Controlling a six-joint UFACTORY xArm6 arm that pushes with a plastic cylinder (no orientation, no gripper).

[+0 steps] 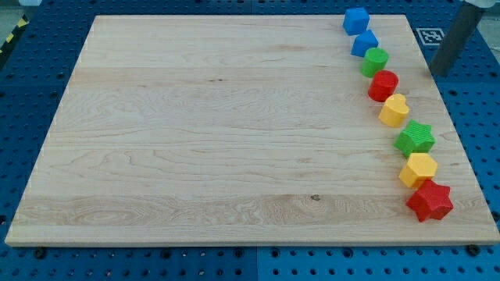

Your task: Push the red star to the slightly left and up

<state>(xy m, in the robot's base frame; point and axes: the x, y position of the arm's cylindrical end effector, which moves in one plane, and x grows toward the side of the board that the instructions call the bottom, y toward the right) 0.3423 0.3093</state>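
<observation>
Red star (430, 201) sits at the near right corner of the wooden board (219, 133), well apart from my tip (438, 72), which rests at the far right edge holding nothing. Nearest the tip are the red cylinder (383, 85) and green cylinder (374, 61); a curved row of blocks runs down to the star, touching the yellow hexagon (418, 169).

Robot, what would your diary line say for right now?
tip: view's right, upper edge, right of green cylinder | red star: bottom right, touching yellow block | push: not begun
</observation>
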